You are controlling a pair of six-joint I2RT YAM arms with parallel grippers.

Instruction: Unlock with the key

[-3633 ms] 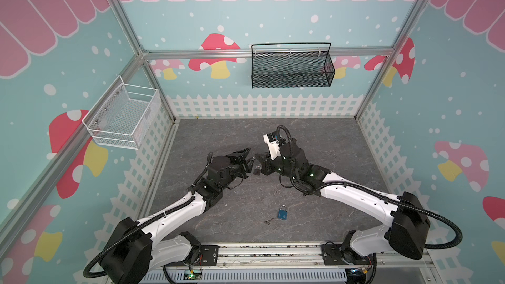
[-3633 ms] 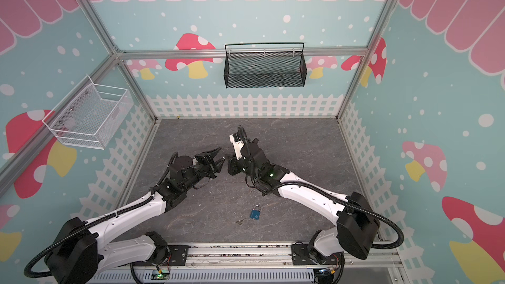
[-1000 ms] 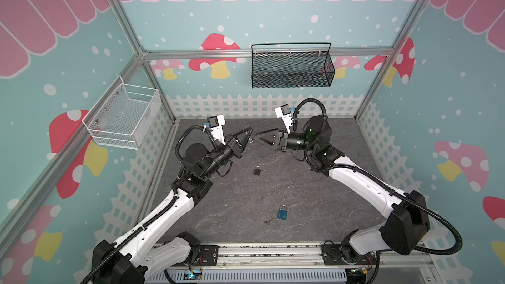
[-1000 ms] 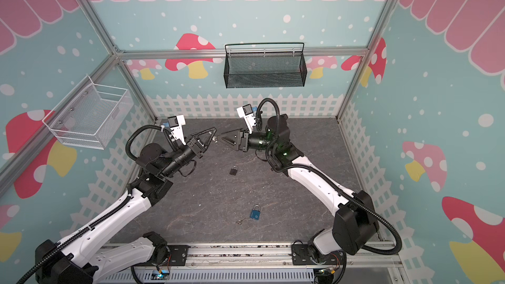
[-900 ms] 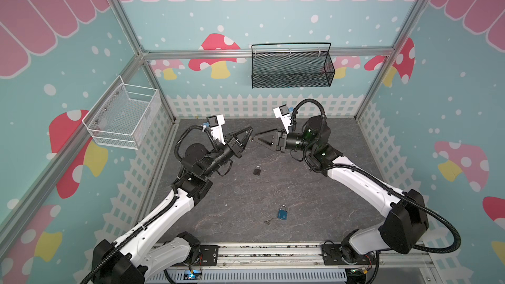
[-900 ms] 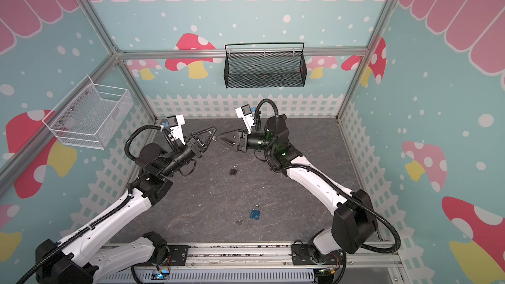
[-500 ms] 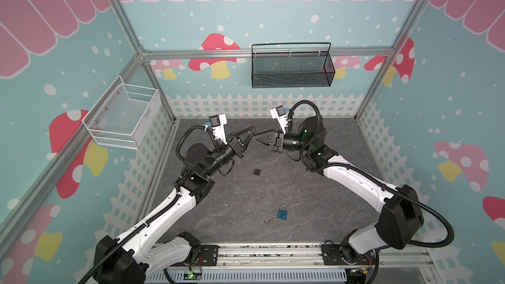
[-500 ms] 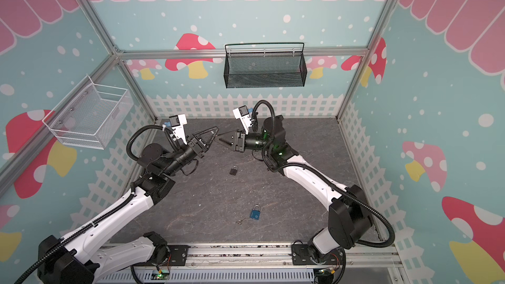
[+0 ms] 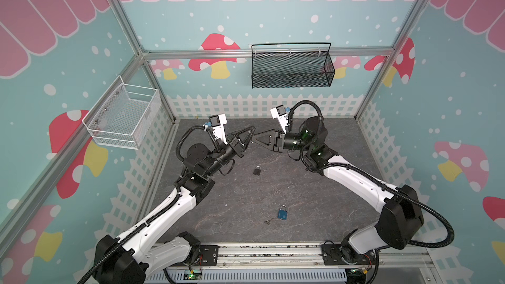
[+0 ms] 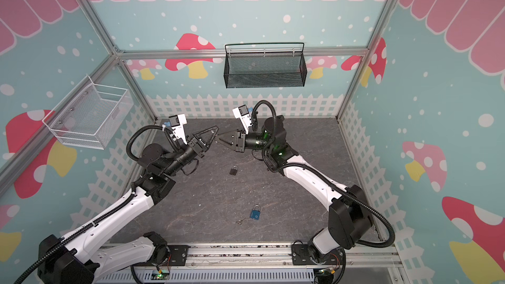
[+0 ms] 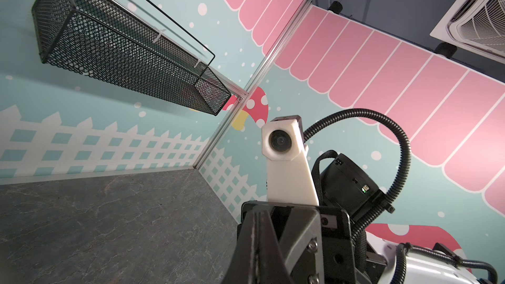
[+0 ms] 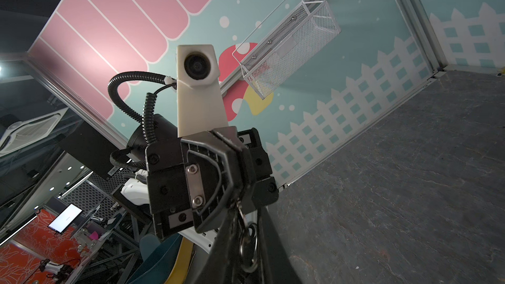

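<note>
Grey stone-patterned floor carries the black padlock, lying at six o'clock below the raised grippers. Left gripper has its jaws together. Right gripper sits tip to tip with it, grip uncertain, a key ring dangling between its fingers. A firm pinch at the key ring before carrying it down seems wise. No writing is legible; the mark on the blue padlock is too small.

Left gripper faces the lens head-on, jaws together, its white wrist camera and corrugated black cable mounted behind it; a metal key ring hangs at its tip, between the two dark fingers of the right gripper; a white wire basket sits on the teal wall above the grey floor.
</note>
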